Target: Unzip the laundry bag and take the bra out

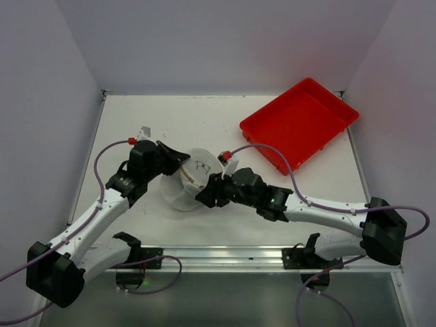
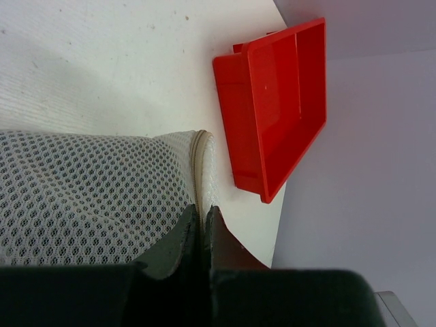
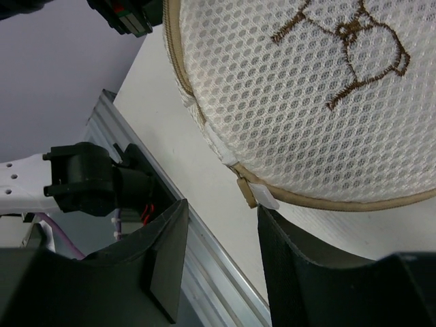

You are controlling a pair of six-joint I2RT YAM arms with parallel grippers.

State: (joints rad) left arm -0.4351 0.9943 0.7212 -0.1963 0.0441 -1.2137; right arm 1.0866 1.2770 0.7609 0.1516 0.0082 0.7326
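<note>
Right, I had the laundry bag (image 1: 191, 178) sitting near the middle of the table (image 1: 225, 122), caught between my two arms. It was tipped up, so the round end with the little bra icon (image 1: 202, 165) faced up towards the overhead camera. The zip looked done up as far as I could see, and nothing of the bra inside showed through the mesh.

My left gripper (image 2: 202, 214) was on the bag's far-left edge. In its wrist view the two fingers were pressed tight together, no gap at all. The tan piping of the rim ran straight down into them, so I read that as a pinch on the bag's edge.

My right gripper (image 3: 221, 204) was down at the near rim, low on the icon end. Its jaws stood apart with a plain gap, and nothing was caught between them. A small white tab (image 3: 262, 196) stuck out from the rim seam just above the tip of one finger. I could not tell whether that finger touched it.

Over at the far right corner lay the red tray (image 1: 300, 122), well apart from the bag. The metal rail (image 1: 225, 255) ran along the near edge between the arm bases.
</note>
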